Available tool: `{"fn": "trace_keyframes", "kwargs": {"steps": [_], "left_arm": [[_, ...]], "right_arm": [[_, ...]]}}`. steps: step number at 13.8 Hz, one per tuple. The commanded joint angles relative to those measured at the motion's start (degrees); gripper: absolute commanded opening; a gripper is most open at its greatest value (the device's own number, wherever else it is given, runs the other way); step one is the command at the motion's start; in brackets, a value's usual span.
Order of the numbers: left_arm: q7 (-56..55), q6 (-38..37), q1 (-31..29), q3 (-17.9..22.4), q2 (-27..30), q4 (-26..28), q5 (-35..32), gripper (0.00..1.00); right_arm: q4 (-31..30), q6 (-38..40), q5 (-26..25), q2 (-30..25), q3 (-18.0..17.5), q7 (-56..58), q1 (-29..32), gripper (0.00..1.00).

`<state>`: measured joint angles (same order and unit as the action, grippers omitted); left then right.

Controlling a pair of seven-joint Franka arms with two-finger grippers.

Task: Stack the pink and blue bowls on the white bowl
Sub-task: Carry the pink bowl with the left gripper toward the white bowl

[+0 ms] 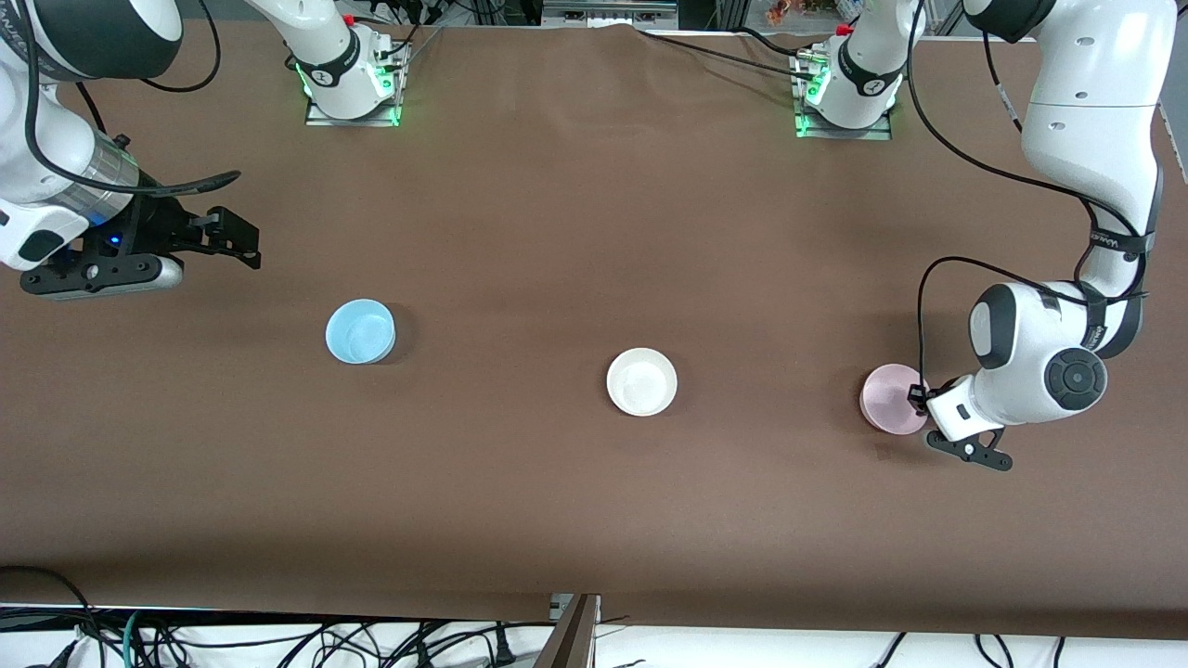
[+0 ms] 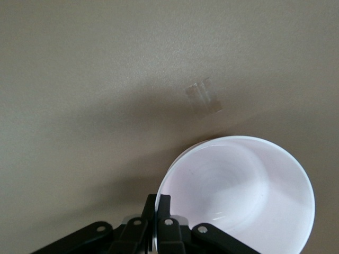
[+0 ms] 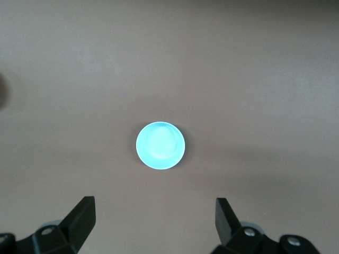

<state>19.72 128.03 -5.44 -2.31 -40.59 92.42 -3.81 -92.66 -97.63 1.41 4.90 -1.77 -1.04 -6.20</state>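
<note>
The pale pink bowl (image 1: 889, 397) is toward the left arm's end of the table. My left gripper (image 1: 919, 397) is shut on its rim, one finger inside and one outside; in the left wrist view the gripper (image 2: 159, 201) pinches the edge of the bowl (image 2: 238, 196). The bowl is not lifted. The white bowl (image 1: 641, 381) sits upright mid-table. The light blue bowl (image 1: 360, 330) sits toward the right arm's end. My right gripper (image 1: 239, 241) is open and empty, up over the table beside the blue bowl, which shows in the right wrist view (image 3: 160, 145) between the open gripper (image 3: 153, 203).
The brown table cloth (image 1: 557, 232) covers the whole table. A small piece of clear tape (image 2: 204, 98) lies on the cloth near the pink bowl. The arm bases (image 1: 351, 79) stand along the table's edge farthest from the front camera.
</note>
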Motion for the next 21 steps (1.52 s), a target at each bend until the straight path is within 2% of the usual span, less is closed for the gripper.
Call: {"fn": "trace_keyframes", "kwargs": {"steps": [1, 5, 9, 13, 17, 21], "left_arm": [[0.76, -0.15, 0.17, 0.20, -0.46, -1.02, -0.15, 0.00], [0.23, -3.48, 0.34, -0.07, 3.40, -1.80, -0.06, 0.00], [-2.83, -5.33, 0.69, -3.39, 6.40, -2.50, 0.64, 0.00], [-17.66, -14.54, 2.53, -8.76, 6.05, -10.84, 2.58, 0.00], [-32.43, -14.57, 9.03, -8.77, 4.39, -13.31, 8.80, 0.00], [-48.51, -14.48, 13.78, -8.77, 0.52, -19.20, 10.04, 0.00]], "right_arm": [[1.07, 0.25, -0.44, 0.38, 0.01, 0.51, -0.21, 1.00], [1.07, 0.25, -0.53, 0.38, 0.01, 0.51, -0.21, 1.00], [1.07, 0.34, -0.44, 0.38, 0.01, 0.51, -0.21, 1.00], [1.42, 0.51, -0.44, 0.37, 0.01, 0.51, -0.30, 1.00], [1.43, 0.51, -0.44, 0.38, 0.01, 0.51, -0.30, 1.00], [1.43, 0.69, -0.44, 0.37, 0.01, 0.51, -0.30, 1.00]]}}
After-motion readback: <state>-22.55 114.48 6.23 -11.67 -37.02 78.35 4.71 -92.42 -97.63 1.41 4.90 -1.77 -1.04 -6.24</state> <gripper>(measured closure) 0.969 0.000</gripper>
